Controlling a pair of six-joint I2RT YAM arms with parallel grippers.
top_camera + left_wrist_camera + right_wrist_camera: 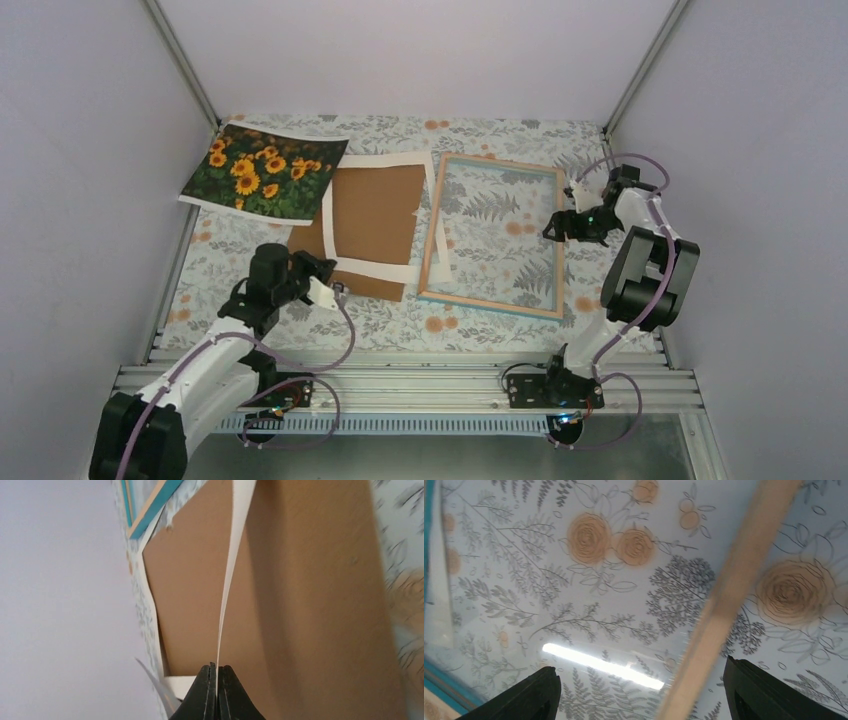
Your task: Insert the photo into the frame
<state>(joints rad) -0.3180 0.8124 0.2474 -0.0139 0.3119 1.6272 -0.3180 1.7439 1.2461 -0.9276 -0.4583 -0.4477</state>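
Cream mat (pixel 227 590), pinched edge-on by the left gripper (pixel 216 669), could crease if dragged — the right gripper (pixel 639 675), spread astride the frame (pixel 729 595) at three o'clock, might skew it.

The photo (pixel 265 170), orange-yellow sunflowers on dark green leaves, lies picture-side up and skewed, over the far left corner of the brown backing board (pixel 370 225). The frame (pixel 490 304) lies flat just right of that board (pale wood upward, turquoise along its edges).
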